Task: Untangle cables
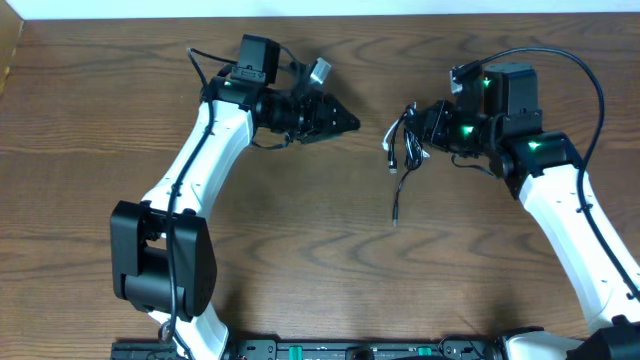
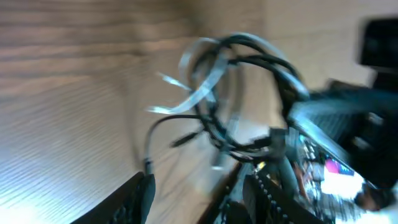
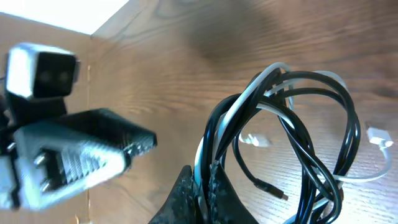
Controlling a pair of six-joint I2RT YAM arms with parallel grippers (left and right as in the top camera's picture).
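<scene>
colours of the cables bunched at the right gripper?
The cables are one black, one white, looped together. Right wrist view shows it best.

The surface [image 1: 330, 290] is brown wood grain with a soft sheen. The black cable [image 3: 356, 134] looks smooth and glossy, the white cable [image 3: 264, 78] duller. The right arm [image 1: 570, 220] has a white plastic shell.

The table [image 1: 320, 290] is a flat top of brown wood, with the grain running from left to right. A pale strip [image 1: 330, 8] borders its far edge. A dark rail [image 1: 330, 350] runs along the near edge between the two arms. The cables [image 1: 405, 140] are bundled right of centre. One black strand runs from the bundle toward the near side and ends in a small plug [image 1: 395, 212]. It cannot be told whether that plug rests on the wood.
</scene>
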